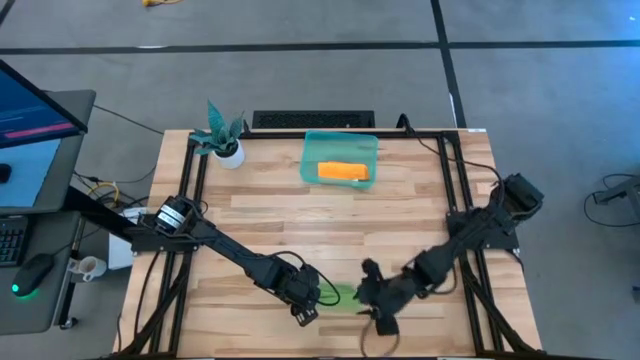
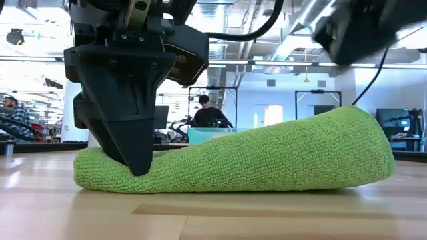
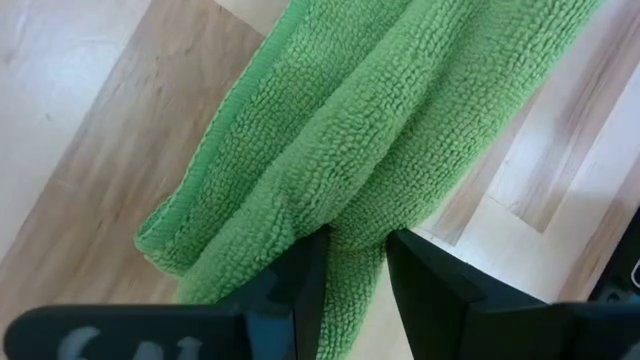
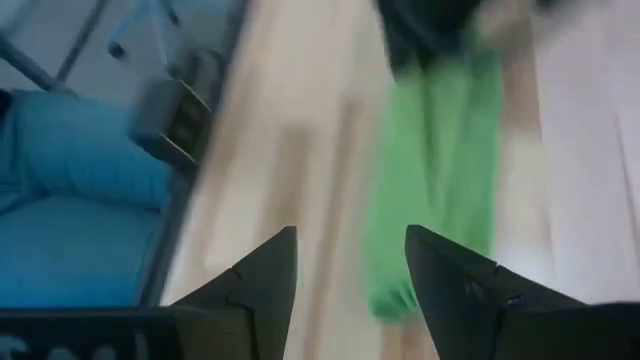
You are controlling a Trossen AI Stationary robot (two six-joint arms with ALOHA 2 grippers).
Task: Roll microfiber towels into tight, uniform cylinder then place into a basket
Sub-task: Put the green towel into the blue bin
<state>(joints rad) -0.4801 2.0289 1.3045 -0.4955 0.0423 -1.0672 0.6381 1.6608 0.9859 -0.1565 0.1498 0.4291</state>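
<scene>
The bright green microfiber towel [image 2: 253, 157], loosely rolled into a long bundle, lies on the wooden table near its front edge [image 1: 341, 293]. My left gripper [image 1: 306, 308] is shut on the end of it toward the table's left. My right gripper [image 1: 378, 302] hangs open above the bundle's right end, with nothing between its fingers [image 4: 350, 265]; the towel [image 4: 430, 170] lies ahead of them. The teal basket [image 1: 312, 150] stands at the far middle, with the rolled orange towel [image 1: 343, 172] lying inside it. My left gripper pinches the green bundle near its left end [image 3: 352, 235] between its two fingers [image 3: 305, 280], several rolled layers at once. The fingers come steeply from above [image 2: 133, 143]. The whole bundle rests on the table, slack, thinner at the held end.
A small plant in a white pot [image 1: 224, 140] stands at the far left corner. A dark keyboard [image 1: 312, 119] lies behind the basket. Black frame rails [image 1: 470, 200] run along both sides of the table. Bare wood lies between the basket and the arms.
</scene>
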